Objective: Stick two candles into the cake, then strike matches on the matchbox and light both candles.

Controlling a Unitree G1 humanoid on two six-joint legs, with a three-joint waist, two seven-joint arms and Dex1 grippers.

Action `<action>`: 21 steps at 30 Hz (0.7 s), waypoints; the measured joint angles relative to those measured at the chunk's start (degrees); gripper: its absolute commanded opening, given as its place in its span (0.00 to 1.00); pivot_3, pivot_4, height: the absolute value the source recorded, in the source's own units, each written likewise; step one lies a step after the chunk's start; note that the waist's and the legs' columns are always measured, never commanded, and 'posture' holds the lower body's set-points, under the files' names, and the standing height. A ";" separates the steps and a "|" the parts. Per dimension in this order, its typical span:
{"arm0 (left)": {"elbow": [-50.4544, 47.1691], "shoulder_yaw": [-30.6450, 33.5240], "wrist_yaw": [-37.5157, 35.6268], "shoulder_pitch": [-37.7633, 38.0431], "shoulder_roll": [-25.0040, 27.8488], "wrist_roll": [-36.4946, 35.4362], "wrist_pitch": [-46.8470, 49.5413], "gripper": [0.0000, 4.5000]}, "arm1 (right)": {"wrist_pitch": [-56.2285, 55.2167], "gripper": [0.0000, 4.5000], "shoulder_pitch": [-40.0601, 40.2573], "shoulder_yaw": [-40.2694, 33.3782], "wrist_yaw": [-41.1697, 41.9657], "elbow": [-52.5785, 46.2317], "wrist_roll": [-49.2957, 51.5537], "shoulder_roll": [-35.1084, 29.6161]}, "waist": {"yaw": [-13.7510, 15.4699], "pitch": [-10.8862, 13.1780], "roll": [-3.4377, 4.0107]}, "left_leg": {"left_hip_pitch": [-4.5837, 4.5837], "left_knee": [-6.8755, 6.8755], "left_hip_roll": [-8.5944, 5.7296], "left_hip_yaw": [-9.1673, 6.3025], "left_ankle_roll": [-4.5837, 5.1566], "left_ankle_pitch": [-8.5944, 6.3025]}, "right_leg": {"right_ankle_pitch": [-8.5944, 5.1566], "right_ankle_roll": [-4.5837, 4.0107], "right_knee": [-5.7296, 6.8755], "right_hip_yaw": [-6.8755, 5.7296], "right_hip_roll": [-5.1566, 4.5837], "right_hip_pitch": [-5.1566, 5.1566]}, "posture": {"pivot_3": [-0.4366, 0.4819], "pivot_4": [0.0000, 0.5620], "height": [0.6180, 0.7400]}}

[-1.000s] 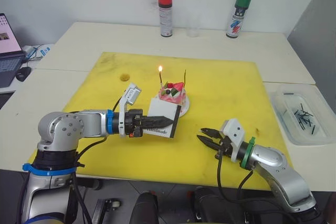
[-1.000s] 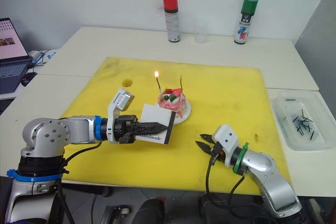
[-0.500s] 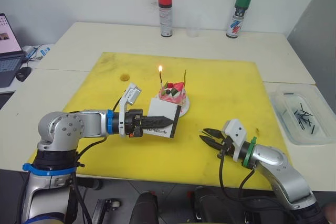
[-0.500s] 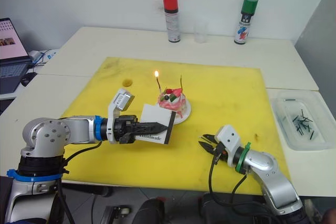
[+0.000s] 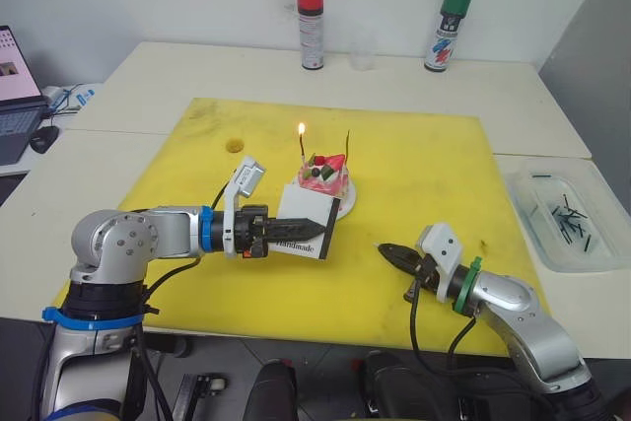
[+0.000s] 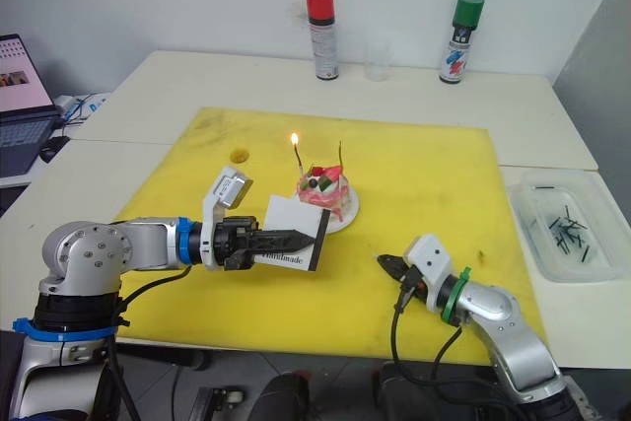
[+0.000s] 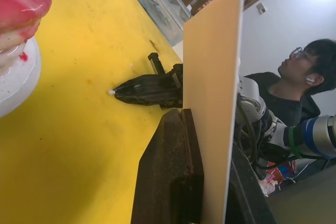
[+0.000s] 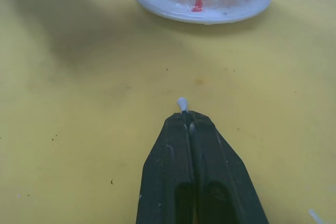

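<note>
The pink-and-white cake (image 5: 325,179) sits on its white plate (image 5: 349,196) in the middle of the yellow mat (image 5: 424,165). Two thin candles stand in it. The left candle (image 5: 302,149) burns with a small flame, and the right candle (image 5: 347,148) is unlit. My left gripper (image 5: 314,225) is shut on the white matchbox (image 5: 301,202), holding it upright just in front of the cake. My right gripper (image 5: 386,249) lies low on the mat to the right of the matchbox, shut on a match. Only the match's white tip (image 8: 182,102) pokes out past the fingertips.
A red-capped spray can (image 5: 310,22), a clear cup (image 5: 363,49) and a green-capped spray can (image 5: 450,25) stand at the table's far edge. A clear tray (image 5: 552,244) with several dark matches lies right of the mat. A laptop (image 5: 15,96) is at the far left. A person (image 7: 302,82) sits behind my right arm.
My right gripper, open a second ago, has closed on the match on the mat and shifted slightly right. The left gripper, matchbox and cake have not moved.
</note>
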 measured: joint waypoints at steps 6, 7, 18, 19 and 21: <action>0.00 0.00 -0.07 0.02 0.00 0.01 -0.02 0.00 | 1.83 0.00 0.04 -0.23 -0.59 -1.47 0.65 0.11 | 0.01 0.00 0.00 | -0.01 0.00 0.00 0.00 0.00 0.00 | 0.00 -0.01 0.00 0.00 0.00 -0.01 | 0.48 0.27 0.58; 0.00 0.00 -0.07 0.02 0.00 0.01 -0.02 0.00 | 2.38 0.00 0.04 -0.38 -0.69 -1.93 0.84 0.10 | 0.01 0.00 0.00 | -0.01 -0.01 0.00 0.00 0.00 0.00 | 0.00 0.00 0.00 0.00 0.00 -0.01 | 0.48 0.27 0.58; 3.18 0.11 -0.63 -1.10 -0.55 0.14 -0.60 0.00 | 7.90 0.00 -13.72 -2.83 4.75 -15.17 7.40 -6.74 | 0.00 0.03 0.01 | -0.03 -0.06 0.00 -0.02 0.00 0.00 | 0.00 0.00 -0.01 -0.05 0.00 -0.03 | 0.48 0.27 0.58; 3.28 0.04 -0.78 -1.37 -0.73 0.22 -0.90 0.00 | 7.91 0.00 -15.33 -2.78 5.68 -15.42 7.62 -7.29 | 0.01 0.03 0.01 | -0.03 -0.07 0.00 -0.02 0.00 0.00 | 0.00 0.00 -0.03 -0.05 0.00 -0.04 | 0.48 0.27 0.58; 3.68 -0.04 -1.54 -1.75 -0.89 0.42 -1.24 0.00 | 7.87 0.00 -18.11 -1.48 8.19 -15.06 7.56 -9.16 | 0.02 0.04 0.01 | -0.07 -0.09 -0.01 -0.01 0.00 0.00 | 0.00 0.00 -0.09 -0.05 -0.01 -0.04 | 0.48 0.27 0.58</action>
